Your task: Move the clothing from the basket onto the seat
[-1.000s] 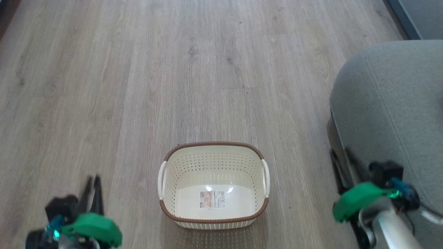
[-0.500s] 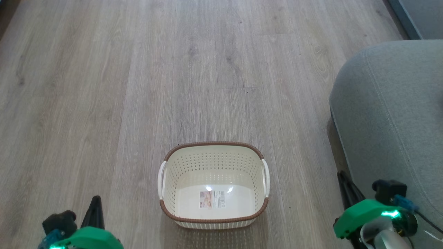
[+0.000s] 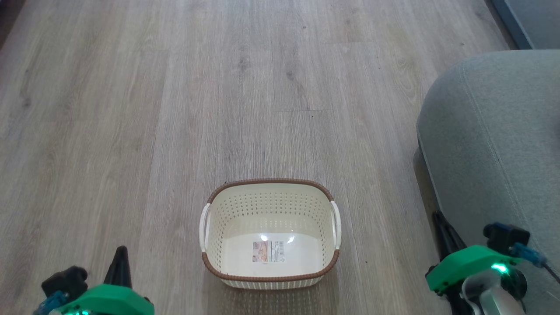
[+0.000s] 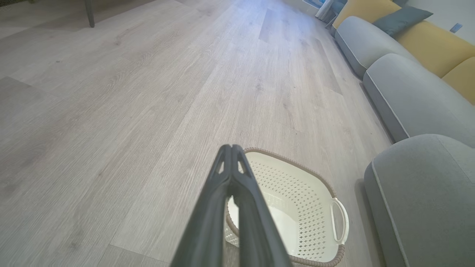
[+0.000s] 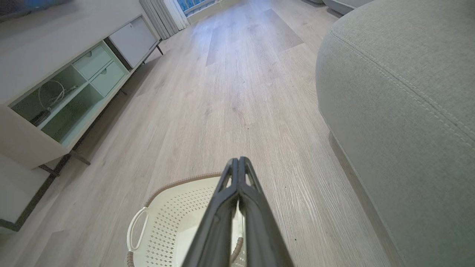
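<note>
From the head view I see the basket point(image 3: 267, 180) standing upright on the wood floor point(image 3: 175, 109), its pale bottom bare around a small label point(image 3: 268, 252). The seat point(image 3: 494, 131) lies to the basket's right, a strip of floor between them. My left gripper point(image 3: 121, 251) sits left of the basket and nearer me, fingers pressed together. My right gripper point(image 3: 439, 217) sits right of the basket, by the foot of the seat, fingers likewise together. In the left wrist view, the two fingers meet in a point over the basket's near rim, with the white handle point(image 4: 339, 218) beyond. In the right wrist view, the closed fingers rise over the basket's edge, with a low cabinet point(image 5: 55, 92) well to the basket's far side.
</note>
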{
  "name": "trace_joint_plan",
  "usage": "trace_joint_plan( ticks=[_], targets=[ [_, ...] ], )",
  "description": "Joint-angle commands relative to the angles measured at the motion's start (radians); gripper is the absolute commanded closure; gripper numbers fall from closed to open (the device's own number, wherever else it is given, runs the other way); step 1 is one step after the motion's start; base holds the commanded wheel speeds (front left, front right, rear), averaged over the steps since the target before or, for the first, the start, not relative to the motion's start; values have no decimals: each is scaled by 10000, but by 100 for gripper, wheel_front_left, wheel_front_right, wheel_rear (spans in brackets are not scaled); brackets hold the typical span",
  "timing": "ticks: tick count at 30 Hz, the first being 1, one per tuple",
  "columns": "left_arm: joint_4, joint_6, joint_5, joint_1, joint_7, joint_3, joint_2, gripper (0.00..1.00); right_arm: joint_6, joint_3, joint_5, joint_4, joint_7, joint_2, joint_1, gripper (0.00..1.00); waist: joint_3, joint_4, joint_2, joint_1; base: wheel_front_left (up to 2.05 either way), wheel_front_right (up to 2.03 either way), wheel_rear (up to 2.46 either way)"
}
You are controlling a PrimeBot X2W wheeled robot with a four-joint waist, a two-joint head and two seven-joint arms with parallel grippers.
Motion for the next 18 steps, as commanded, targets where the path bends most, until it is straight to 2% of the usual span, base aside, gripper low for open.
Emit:
trace_joint_plan(
  ticks=[1,18],
  targets=[
    [-398,-69,-383,-535,60,32,82,100,-1,-87,378,-424,92,-24,-391,100,3,1,0,0,0,0,0],
    [-595,-161,-2283,-661,530,13,95,100,-1,-318,2156,-822,556,63,-334,100,24,3,0,0,0,0,0]
  ],
)
